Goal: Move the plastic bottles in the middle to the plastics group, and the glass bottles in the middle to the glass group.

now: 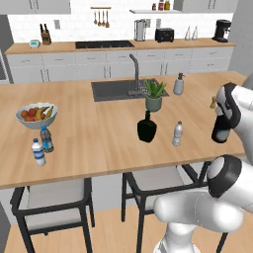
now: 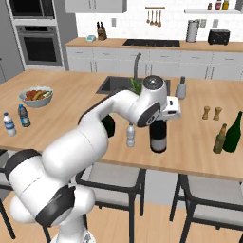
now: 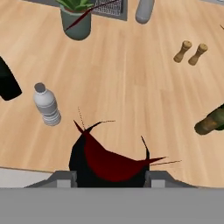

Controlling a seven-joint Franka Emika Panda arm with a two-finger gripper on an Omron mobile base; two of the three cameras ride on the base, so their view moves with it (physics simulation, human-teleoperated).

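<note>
Red foil and dark glass sit between my pincer's jaws: I grip the wine bottle near its top, over the counter's front edge, though I cannot tell whether its base is lifted. It is not yet beside the olive-green bottle to my right. The clear water bottle and squat black bottle wait mid-counter, the plastics pair far left. The bowl holds fruit; the pot a plant.
</note>
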